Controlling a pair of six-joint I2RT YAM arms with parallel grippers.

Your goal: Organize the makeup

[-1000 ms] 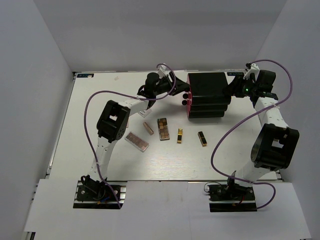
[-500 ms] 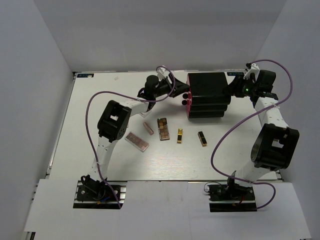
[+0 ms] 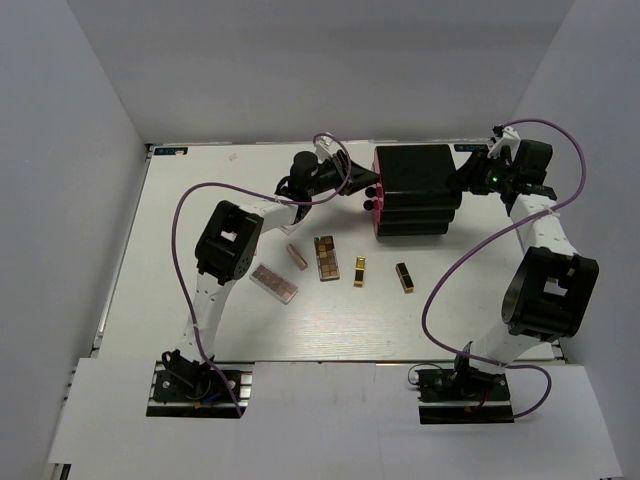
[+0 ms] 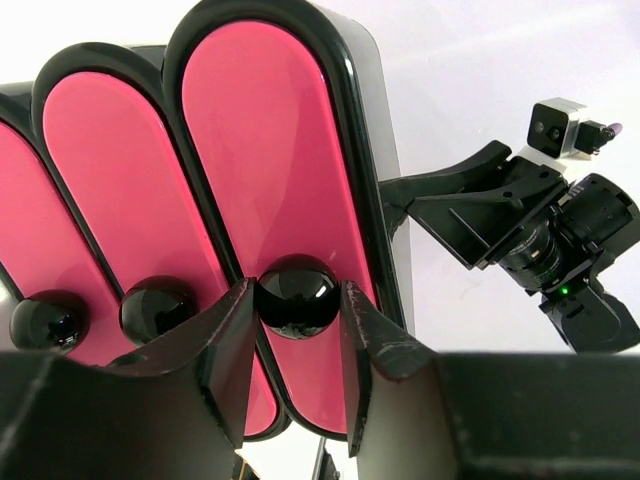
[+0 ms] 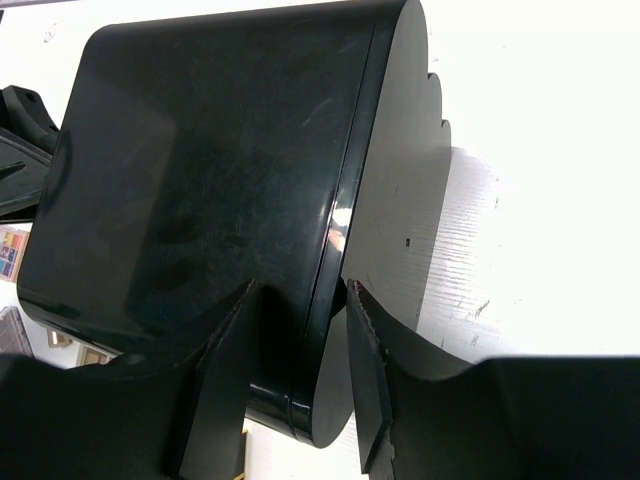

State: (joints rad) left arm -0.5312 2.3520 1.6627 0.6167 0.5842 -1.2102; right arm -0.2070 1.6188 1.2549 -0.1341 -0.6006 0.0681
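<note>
The makeup lay loose in a rough row on the desk (image 3: 150,280), well apart from both claws and on the arm-base side of them. A pink palette (image 3: 274,284) was nearest the left arm, then a rose-gold tube (image 3: 296,256), a brown palette (image 3: 327,257), a gold lipstick (image 3: 359,271) and a gold-and-black lipstick (image 3: 404,277). None of them touched a claw. Beyond the row stood the black box (image 3: 415,185), between the two claws. The left claw (image 4: 297,310) was at its drawer face, and its two fingers were clamped on a round black knob (image 4: 296,296), one finger against each side. That knob belonged to the outermost of three pink drawers (image 4: 260,150), and the other two knobs sat just beside the claw, untouched. The right claw (image 5: 300,300) was at the opposite, back end of the box, with its fingers astride the glossy rear edge, one over the top panel and one along the back face. Whether they pressed on it could not be told.
</note>
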